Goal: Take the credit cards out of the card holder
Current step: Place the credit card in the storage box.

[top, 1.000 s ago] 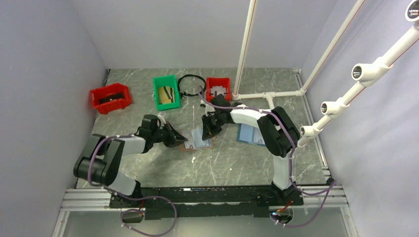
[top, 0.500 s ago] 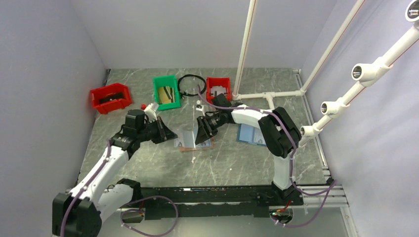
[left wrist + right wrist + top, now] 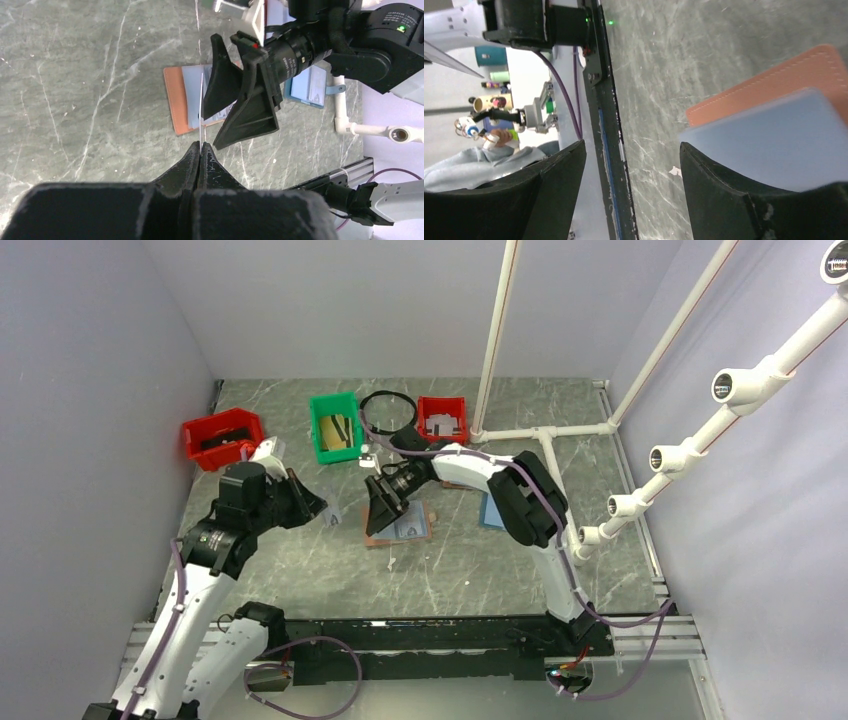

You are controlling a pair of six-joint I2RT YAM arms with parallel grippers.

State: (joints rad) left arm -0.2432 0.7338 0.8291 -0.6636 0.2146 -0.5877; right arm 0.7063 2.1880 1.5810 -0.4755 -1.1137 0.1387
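Note:
The card holder (image 3: 412, 528) lies open on the table, its reddish-brown cover (image 3: 174, 98) under pale blue pages (image 3: 774, 145). My left gripper (image 3: 200, 145) is shut on a credit card (image 3: 201, 107), seen edge-on as a thin pale line. From above, that card (image 3: 331, 515) hangs at the left gripper (image 3: 318, 510), to the left of the holder and clear of it. My right gripper (image 3: 378, 510) stands open over the holder's left edge, with nothing between its fingers (image 3: 559, 172). One right finger (image 3: 724, 185) sits by the blue page.
At the back stand a red bin (image 3: 224, 437), a green bin (image 3: 336, 426), a black ring (image 3: 388, 410) and a second red bin (image 3: 442, 418). A white pipe frame (image 3: 540, 430) rises at the back right. A blue-covered holder (image 3: 493, 512) lies behind the right arm.
My left arm has drawn back to the left with the card, away from the holder. My right gripper has opened and shifted left over the holder.

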